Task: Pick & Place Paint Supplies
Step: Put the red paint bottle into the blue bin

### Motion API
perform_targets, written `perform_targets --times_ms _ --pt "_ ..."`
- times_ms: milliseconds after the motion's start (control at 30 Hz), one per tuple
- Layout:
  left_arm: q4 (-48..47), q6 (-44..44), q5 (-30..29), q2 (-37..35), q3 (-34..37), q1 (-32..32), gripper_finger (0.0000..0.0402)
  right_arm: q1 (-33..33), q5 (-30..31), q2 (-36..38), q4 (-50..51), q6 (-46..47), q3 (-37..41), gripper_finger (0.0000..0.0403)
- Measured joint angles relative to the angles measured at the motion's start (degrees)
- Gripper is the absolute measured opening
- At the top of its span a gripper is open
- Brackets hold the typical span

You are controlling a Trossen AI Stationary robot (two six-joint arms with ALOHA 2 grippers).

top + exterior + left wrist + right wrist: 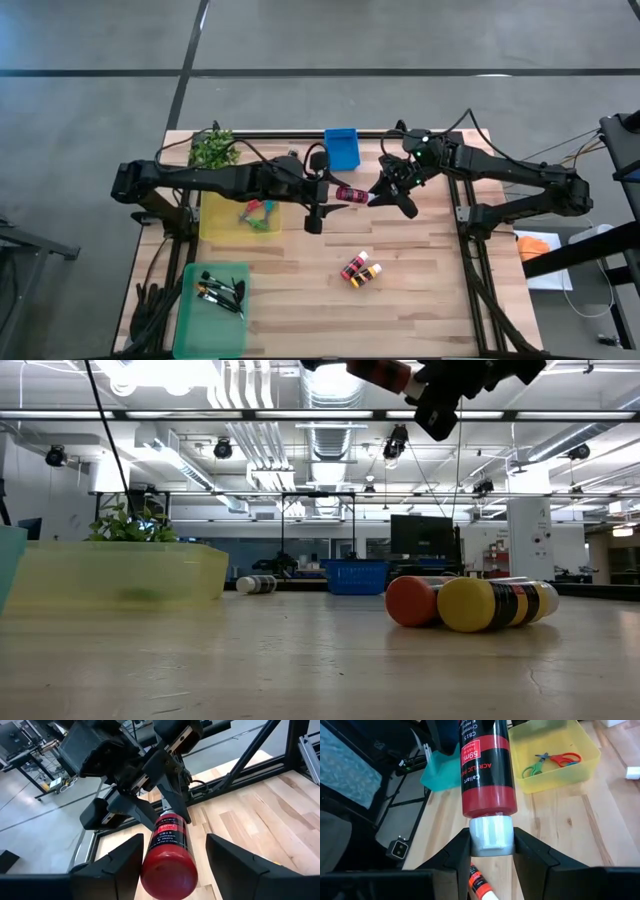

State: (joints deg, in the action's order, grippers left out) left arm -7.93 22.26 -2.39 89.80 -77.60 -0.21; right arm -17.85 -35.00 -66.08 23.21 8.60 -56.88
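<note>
A red paint bottle [352, 194] with a white cap hangs roughly level above the table's middle, between my two grippers. My right gripper [491, 845] is shut on its cap end. My left gripper [172, 870] is open, its fingers standing on either side of the bottle's bottom end [167, 875]. An orange bottle [410, 600] and a yellow-and-black bottle [490, 605] lie side by side on the table [430, 260]. Scissors [552, 761] lie in the yellow bin [240, 215]. Paintbrushes [220, 292] lie in the green bin [212, 305]. My right gripper pinches the bottle's white cap [491, 836] between its two fingers, coming from the table's right side and slanting a little down. The bottle sticks out ahead of the fingers, in line with them, lifted clear of the table. My left gripper: whether a finger [120, 862] touches the bottle, I cannot tell.
A blue bin [342, 148] stands at the far edge, a potted plant [213, 148] at the far left. Another small bottle [257, 584] lies near the far edge. Bare wood lies at the near right of the table.
</note>
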Motion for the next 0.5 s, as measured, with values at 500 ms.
perform_targets --times_ms 500 --pt "-0.2 -0.4 0.1 0.0 1.0 0.4 0.0220 0.4 0.0 0.0 -0.2 0.2 0.0 0.0111"
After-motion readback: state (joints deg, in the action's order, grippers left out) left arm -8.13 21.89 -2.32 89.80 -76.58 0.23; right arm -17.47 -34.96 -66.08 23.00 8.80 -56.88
